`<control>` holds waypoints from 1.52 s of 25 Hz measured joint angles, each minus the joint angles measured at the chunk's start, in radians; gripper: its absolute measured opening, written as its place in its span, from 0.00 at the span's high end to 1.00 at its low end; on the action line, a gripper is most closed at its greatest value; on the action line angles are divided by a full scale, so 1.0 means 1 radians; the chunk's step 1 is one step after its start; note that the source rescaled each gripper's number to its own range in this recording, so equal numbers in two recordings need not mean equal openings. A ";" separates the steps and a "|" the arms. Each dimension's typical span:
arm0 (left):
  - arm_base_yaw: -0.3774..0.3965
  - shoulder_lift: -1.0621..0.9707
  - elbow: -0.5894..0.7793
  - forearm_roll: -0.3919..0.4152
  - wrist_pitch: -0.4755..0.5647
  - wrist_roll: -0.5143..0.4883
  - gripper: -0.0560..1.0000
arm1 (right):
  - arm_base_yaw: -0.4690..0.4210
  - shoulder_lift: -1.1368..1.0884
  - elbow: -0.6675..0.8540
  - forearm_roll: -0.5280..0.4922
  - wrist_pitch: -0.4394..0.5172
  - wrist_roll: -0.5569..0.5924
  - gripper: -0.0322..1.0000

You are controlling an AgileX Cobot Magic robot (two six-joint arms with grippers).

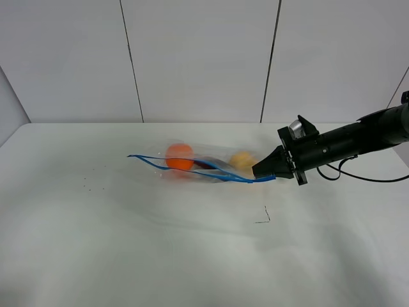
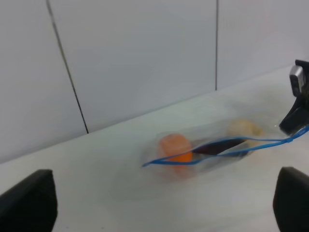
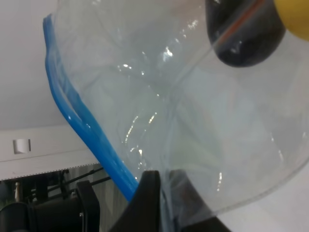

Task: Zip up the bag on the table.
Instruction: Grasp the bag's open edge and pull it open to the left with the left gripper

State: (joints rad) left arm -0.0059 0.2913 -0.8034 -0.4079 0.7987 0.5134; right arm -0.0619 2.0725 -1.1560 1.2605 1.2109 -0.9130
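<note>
Location: The bag [image 1: 204, 167] lies on the tabletop [image 1: 128, 243], toward its far side, with orange, yellow and dark produce showing through the plastic.
Zipper: The two sides of the blue strip [image 1: 230, 176] gape apart mid-length, so the mouth reads as unzipped.
Right hand: The right hand [image 1: 265, 171] is pinched together on the strip's right end.
Left hand: The left hand [image 2: 161, 198] is spread wide, holds nothing, and stands off with the bag ahead of it.
Axis: The bag's long axis runs left to right across the high view, the strip leading from the pinch to a free left end.
Coming move: The seal would likely be run leftward along that axis. The right hand, already on the strip, is far nearer.
</note>
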 joint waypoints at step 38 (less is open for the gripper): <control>-0.978 1.220 -0.039 1.755 -0.400 -0.969 0.01 | 0.000 0.000 0.000 -0.001 0.001 0.009 0.97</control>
State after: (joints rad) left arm -0.9840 1.5108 -0.8423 1.3473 0.3986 -0.4555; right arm -0.0619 2.0725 -1.1560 1.2598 1.2117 -0.9036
